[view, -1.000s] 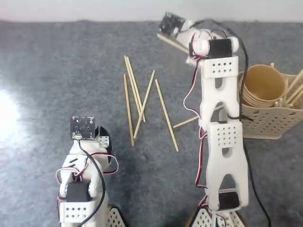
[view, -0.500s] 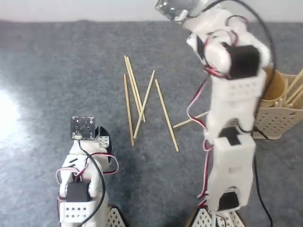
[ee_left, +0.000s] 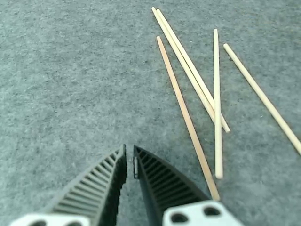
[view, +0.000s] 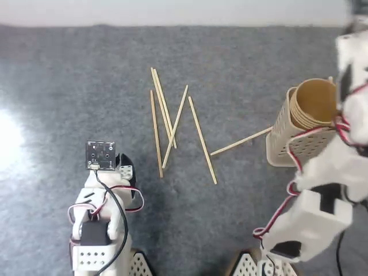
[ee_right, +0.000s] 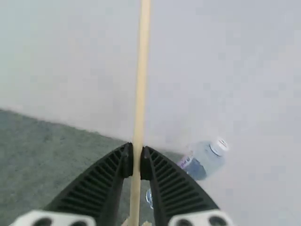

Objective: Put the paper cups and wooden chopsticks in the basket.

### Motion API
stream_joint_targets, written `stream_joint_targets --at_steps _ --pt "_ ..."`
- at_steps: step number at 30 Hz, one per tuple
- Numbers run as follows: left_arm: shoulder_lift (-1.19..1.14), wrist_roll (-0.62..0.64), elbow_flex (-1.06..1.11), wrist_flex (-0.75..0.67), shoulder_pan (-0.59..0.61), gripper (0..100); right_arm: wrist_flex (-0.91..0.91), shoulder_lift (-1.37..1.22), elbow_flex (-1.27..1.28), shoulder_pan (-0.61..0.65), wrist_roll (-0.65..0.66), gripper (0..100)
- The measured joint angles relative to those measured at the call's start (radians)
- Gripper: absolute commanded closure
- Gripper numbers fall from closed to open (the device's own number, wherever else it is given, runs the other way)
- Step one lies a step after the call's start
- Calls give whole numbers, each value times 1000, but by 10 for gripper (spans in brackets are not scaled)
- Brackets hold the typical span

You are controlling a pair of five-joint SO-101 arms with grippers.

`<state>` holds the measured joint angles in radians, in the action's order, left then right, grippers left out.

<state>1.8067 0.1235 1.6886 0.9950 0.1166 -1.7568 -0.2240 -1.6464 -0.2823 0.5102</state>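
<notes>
Overhead, paper cups (view: 316, 100) sit stacked in the basket (view: 282, 135), loose chopsticks (view: 172, 118) lie mid-table, the right gripper (ee_right: 135, 147) clamps a single chopstick (ee_right: 142, 70), and the left gripper (ee_left: 130, 148) hovers closed and empty near them.

The right arm (view: 322, 213) is being swung from the far middle of the table (view: 69, 80) across to its right edge, above the basket (view: 280, 138), and is being raised closer to the high camera. The wooden chopstick (ee_right: 141, 70) clamped in the right pincer (ee_right: 135, 154) is being carried along with it. The basket stays in place at the table's right side. Its side wall, the stacked paper cups (view: 313, 103) and the full length of a loose chopstick (view: 241, 141) are being uncovered.
</notes>
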Motion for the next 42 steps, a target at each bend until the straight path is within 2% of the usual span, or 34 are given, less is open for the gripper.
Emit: stream_joint_targets --at_steps 7,13,22,27,42 --pt "0 0 0 0 0 980 0 18 2 -152 -135 990" --pt "0 0 0 0 0 980 0 29 101 -186 -167 990" --pt "0 0 0 0 0 980 0 43 120 -239 -207 990" --pt "0 0 0 0 0 980 0 195 210 -215 -207 991" --pt "0 0 0 0 0 980 0 756 824 -160 -207 991"
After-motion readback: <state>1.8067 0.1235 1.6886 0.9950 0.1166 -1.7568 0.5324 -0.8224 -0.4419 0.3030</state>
